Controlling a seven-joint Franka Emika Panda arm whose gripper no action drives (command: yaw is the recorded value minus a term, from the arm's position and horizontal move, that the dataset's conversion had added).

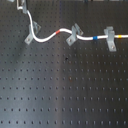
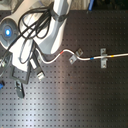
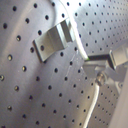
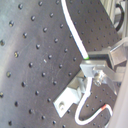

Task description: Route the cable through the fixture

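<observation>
Fingers (image 4: 92,70) clamp the cable (image 4: 75,35) at its green band — grip looks firm in both wrist views. Fixture (image 1: 30,35) sits just beside the held section in the first exterior view; cable's length already threads 2 farther clips (image 1: 74,35).
</observation>
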